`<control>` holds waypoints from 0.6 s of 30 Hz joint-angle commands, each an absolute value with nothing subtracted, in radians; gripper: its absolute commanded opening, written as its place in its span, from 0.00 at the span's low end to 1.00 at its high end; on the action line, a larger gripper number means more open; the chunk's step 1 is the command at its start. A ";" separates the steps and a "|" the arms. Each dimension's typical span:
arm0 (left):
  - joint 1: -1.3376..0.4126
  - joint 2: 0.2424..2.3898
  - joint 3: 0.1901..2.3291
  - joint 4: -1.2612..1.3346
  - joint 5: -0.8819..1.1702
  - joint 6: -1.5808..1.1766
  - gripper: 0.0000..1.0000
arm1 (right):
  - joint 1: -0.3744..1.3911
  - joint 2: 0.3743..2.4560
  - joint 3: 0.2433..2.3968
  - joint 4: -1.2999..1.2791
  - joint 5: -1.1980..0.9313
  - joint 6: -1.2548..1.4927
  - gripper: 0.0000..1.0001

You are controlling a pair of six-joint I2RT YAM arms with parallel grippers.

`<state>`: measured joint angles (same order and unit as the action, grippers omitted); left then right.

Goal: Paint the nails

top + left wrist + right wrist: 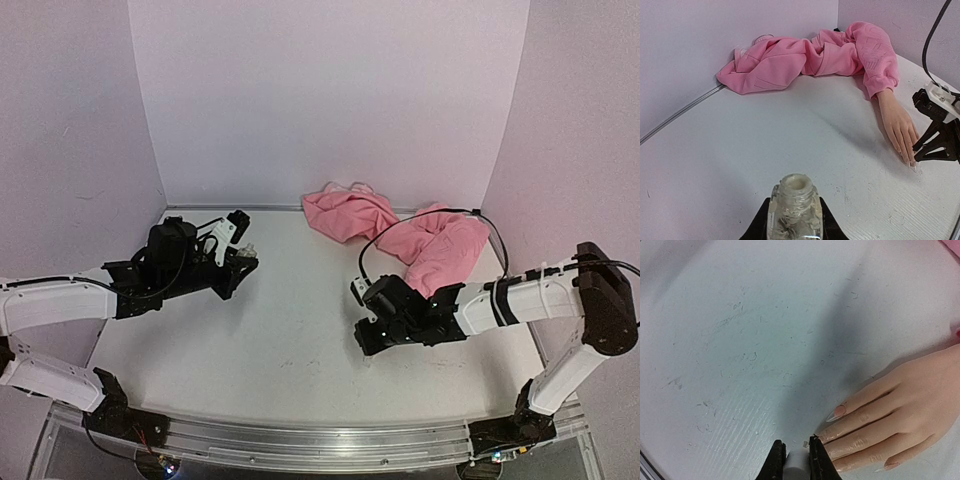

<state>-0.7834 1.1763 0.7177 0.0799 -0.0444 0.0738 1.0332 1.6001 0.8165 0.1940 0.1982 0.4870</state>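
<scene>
The mannequin hand (897, 125) lies palm down on the table, its wrist in a pink hoodie sleeve (875, 60). Its pale glossy nails (837, 411) show in the right wrist view. My right gripper (796, 454) is shut on a white brush cap (797, 466), its tip right at the middle fingertip (832, 434). In the top view the right gripper (368, 335) covers the hand. My left gripper (794, 217) is shut on an uncapped clear bottle (794, 200) and holds it upright at the table's left (243, 255).
The rest of the pink hoodie (345, 212) is bunched against the back wall. Pale walls close in the white table (280, 340) on three sides. A black cable (400, 225) loops over the hoodie to the right arm.
</scene>
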 commanded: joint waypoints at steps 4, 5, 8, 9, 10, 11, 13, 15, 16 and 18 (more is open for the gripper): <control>-0.779 1.146 0.734 0.146 -0.035 0.072 0.00 | 1.041 1.597 0.850 0.148 0.313 0.524 0.00; -0.779 1.148 0.736 0.146 -0.034 0.072 0.00 | 1.040 1.598 0.852 0.149 0.320 0.523 0.00; -0.779 1.150 0.739 0.146 -0.032 0.072 0.00 | 1.041 1.610 0.862 0.149 0.324 0.518 0.00; -0.779 1.153 0.740 0.146 -0.032 0.072 0.00 | 1.041 1.614 0.862 0.149 0.321 0.516 0.00; -0.779 1.154 0.740 0.146 -0.032 0.072 0.00 | 1.041 1.618 0.863 0.149 0.316 0.512 0.00; -0.779 1.155 0.742 0.146 -0.032 0.075 0.00 | 1.041 1.622 0.864 0.150 0.312 0.509 0.00; -0.779 1.157 0.745 0.146 -0.031 0.075 0.00 | 1.040 1.626 0.864 0.152 0.309 0.504 0.00; -0.779 1.161 0.748 0.146 -0.029 0.075 0.00 | 1.042 1.627 0.865 0.157 0.306 0.499 0.00; -0.779 1.162 0.749 0.147 -0.028 0.074 0.00 | 1.041 1.629 0.867 0.158 0.307 0.499 0.00; -0.779 1.164 0.751 0.146 -0.026 0.075 0.00 | 1.042 1.636 0.872 0.158 0.302 0.496 0.00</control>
